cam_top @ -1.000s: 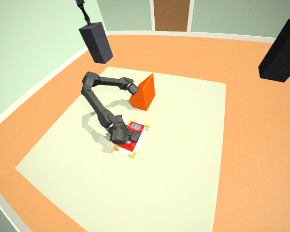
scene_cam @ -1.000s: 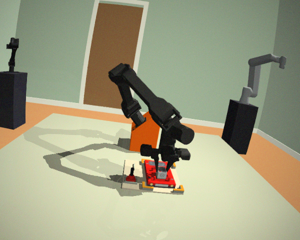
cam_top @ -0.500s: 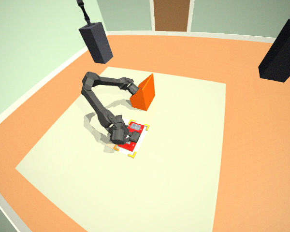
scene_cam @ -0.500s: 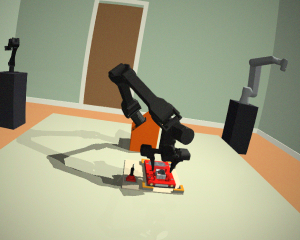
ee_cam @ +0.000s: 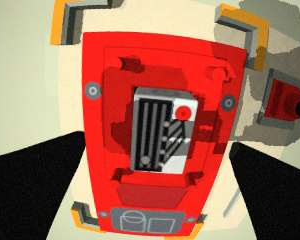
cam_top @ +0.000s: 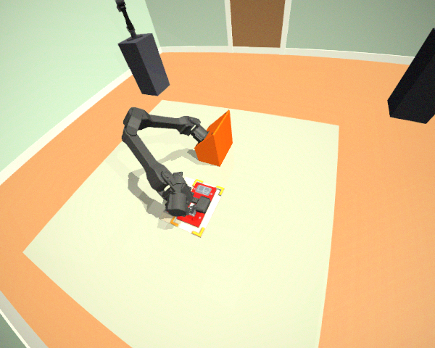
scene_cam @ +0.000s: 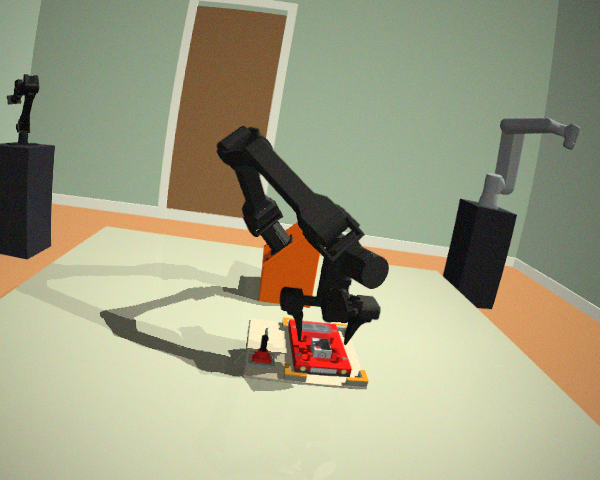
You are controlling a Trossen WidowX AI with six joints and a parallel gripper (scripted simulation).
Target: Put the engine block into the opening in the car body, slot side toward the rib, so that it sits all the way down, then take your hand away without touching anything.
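Note:
The grey engine block [scene_cam: 321, 349] [ee_cam: 164, 132] sits in the opening of the red car body [cam_top: 195, 222] [scene_cam: 340, 357] [ee_cam: 94, 60]. Its striped top with a red round cap faces up, and it looks turned slightly against the body. In the exterior view its grey front face stands above the surrounding surface. Whether it is fully down, and which side faces the rib, I cannot tell. My gripper [scene_cam: 323, 341] [ee_cam: 160, 144] is open wide and empty, with one finger on either side of the block, clear of it. In the top view the arm hides much of this.
The car body lies on a pale board [scene_cam: 336, 381] [ee_cam: 72, 105] between yellow corner brackets [cam_top: 198, 232] [scene_cam: 357, 378] [ee_cam: 262, 45]. A red piece with a black lever [scene_cam: 262, 356] [ee_cam: 284, 100] stands beside the body. An orange wedge-shaped stand [cam_top: 214, 149] [scene_cam: 287, 279] is at the arm's base.

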